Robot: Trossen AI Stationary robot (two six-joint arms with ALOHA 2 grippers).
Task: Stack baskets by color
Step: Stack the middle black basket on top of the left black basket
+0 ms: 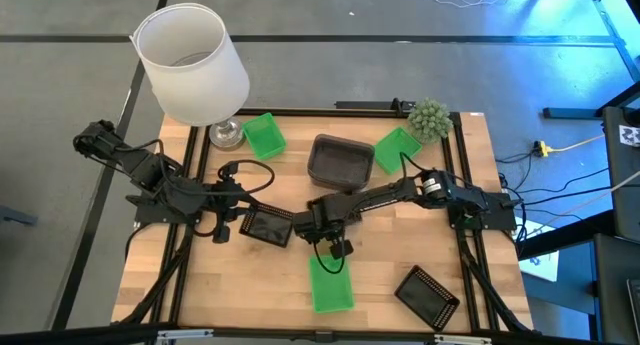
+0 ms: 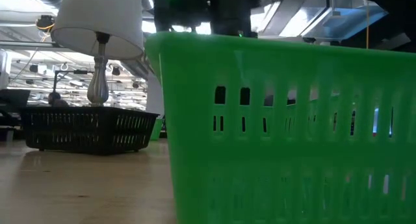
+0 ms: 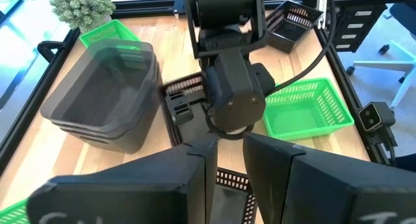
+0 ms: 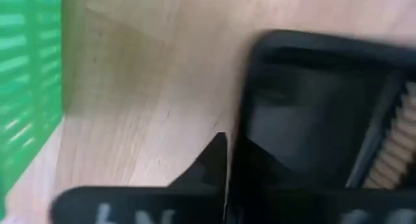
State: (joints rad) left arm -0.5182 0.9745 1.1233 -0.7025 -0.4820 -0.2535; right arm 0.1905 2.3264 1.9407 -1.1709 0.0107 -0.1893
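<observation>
1. While my right arm reaches in across the table [image 1: 250,305], my left gripper [image 1: 228,225] is held well above the black basket [image 1: 268,227] at mid-table.
2. My right gripper [image 1: 318,223] sits at that basket's edge; its fingers are nearly shut.
3. The grey stack [image 1: 341,160] stands just behind, between two green baskets [image 1: 264,135] at the back.
4. A third green basket [image 1: 330,283] and the other black basket [image 1: 428,293] lie at the front.
</observation>
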